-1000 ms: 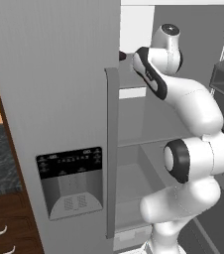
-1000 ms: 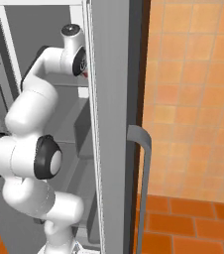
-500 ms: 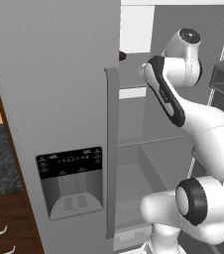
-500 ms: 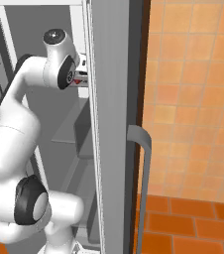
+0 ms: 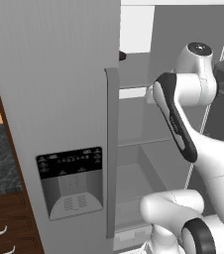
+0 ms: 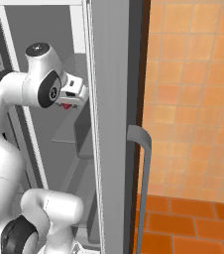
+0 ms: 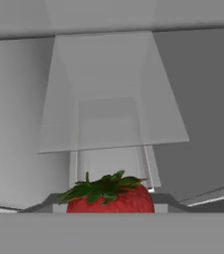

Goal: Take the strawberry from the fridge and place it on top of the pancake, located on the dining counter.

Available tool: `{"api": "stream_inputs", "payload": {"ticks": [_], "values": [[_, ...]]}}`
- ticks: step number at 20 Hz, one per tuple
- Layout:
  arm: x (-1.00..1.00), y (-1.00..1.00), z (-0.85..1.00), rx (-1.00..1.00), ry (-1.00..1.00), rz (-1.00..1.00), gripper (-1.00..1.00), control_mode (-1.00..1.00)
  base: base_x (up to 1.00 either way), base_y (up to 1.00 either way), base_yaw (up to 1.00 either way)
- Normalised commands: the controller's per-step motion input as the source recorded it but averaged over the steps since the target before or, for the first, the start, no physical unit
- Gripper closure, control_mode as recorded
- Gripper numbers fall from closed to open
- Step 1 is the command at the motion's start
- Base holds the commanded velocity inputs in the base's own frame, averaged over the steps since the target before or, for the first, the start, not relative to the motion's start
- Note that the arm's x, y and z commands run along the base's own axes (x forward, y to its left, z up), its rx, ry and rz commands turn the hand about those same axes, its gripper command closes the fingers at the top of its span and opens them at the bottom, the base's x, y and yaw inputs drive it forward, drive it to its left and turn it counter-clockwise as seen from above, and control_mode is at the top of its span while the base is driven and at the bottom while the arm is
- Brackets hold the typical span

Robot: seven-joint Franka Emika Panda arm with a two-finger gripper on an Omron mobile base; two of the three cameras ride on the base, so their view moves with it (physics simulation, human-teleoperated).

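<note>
I am pinching the strawberry [image 7: 110,196] in my gripper [image 6: 70,100]: in the hand view it sits at six o'clock, green leaves up, right where my fingertips close, and in the right base view a spot of red shows just under the hand. My jaws are pressed in on the fruit and not spread. I judge I hold it this way so it rides with me out of the fridge [image 5: 59,99], since it has to end on a pancake on the dining counter.

My hand is in front of the open fridge's shelves, at about ten o'clock in the right base view, close beside the inner edge of the open door [image 6: 111,74]. That door edge, toward three o'clock of my hand there, is the nearest thing I could knock. In the left base view the other door, with its long handle [image 5: 112,149] and dispenser [image 5: 72,181], stands toward nine o'clock of my arm. A small dark item [image 5: 122,56] rests on a shelf at about twelve o'clock in that view, apart from me.

Ahead in the hand view are bare grey shelves [image 7: 111,99] and walls, nothing to catch on. The open room lies behind me, between the two doors, so I judge the safe way out is straight back.
</note>
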Motion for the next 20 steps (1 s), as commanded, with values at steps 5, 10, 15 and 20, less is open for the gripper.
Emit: {"api": "stream_inputs", "payload": {"ticks": [5, 10, 15, 20], "values": [[-1.0, 0.02, -0.63, 0.0, 0.14, 0.05, 1.0, -1.0, 0.0, 0.0, 0.0], [-0.93, 0.15, -0.49, 0.0, 0.06, 0.02, 1.0, -1.0, 0.0, 0.0, 0.0], [-0.51, 0.22, -0.54, -0.01, 0.13, 0.02, 1.0, -1.0, 0.0, 0.0, 0.0], [0.0, 0.01, -0.01, 0.0, 0.01, 0.0, 1.0, -1.0, 0.0, 0.0, 0.0]]}}
